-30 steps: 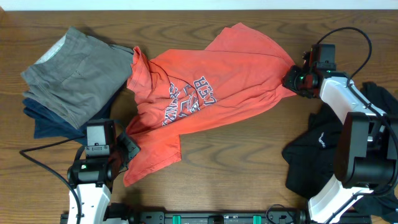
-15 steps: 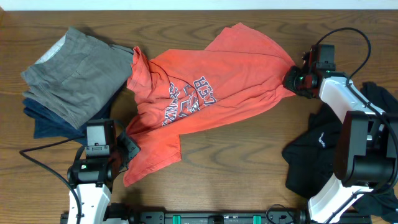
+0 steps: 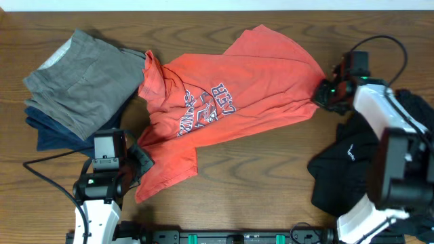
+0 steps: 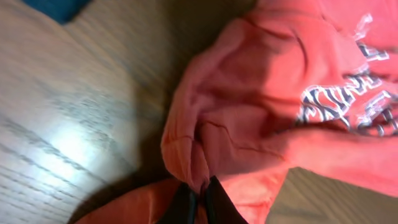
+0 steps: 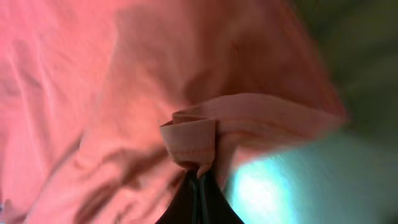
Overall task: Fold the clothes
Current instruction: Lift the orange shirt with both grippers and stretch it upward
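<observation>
Left and right jaws, closed tight, each pinch the coral-red T-shirt.

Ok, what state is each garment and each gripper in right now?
red T-shirt: unfolded, rumpled, pinched at two edges
grey garment: folded, top of the stack
navy garment: folded, under the grey one
black garment: loose heap, unfolded
left gripper: shut on the shirt's edge
right gripper: shut on a fold of the shirt's edge
</observation>
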Action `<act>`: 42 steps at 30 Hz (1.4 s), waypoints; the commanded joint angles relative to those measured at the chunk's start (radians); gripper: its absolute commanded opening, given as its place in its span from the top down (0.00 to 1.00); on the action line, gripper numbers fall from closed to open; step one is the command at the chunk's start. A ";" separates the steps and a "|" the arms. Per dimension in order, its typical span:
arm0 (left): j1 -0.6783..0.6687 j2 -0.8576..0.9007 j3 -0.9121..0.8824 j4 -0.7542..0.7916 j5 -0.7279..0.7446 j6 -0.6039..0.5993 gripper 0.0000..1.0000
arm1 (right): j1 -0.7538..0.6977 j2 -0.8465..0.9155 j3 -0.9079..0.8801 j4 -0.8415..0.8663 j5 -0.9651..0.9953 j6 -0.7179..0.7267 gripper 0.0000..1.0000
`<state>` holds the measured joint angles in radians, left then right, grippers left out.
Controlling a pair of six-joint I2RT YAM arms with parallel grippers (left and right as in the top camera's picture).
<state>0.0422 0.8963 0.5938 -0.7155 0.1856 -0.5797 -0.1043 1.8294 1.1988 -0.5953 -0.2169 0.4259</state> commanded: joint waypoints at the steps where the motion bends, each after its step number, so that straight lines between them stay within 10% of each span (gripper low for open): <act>1: -0.004 0.002 0.096 -0.013 0.093 0.085 0.94 | -0.082 -0.183 0.069 -0.074 0.011 -0.045 0.99; 18: -0.004 0.005 0.683 -0.258 0.209 0.203 0.94 | -0.237 -0.615 0.211 -0.476 0.065 -0.163 0.99; 42: -0.004 0.222 1.050 -0.169 0.193 0.217 0.94 | -0.274 -0.520 0.744 -0.678 0.093 -0.246 0.99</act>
<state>0.0383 1.0397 1.6341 -0.8917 0.3824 -0.3840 -0.3614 1.2469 1.9350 -1.2732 -0.0864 0.2283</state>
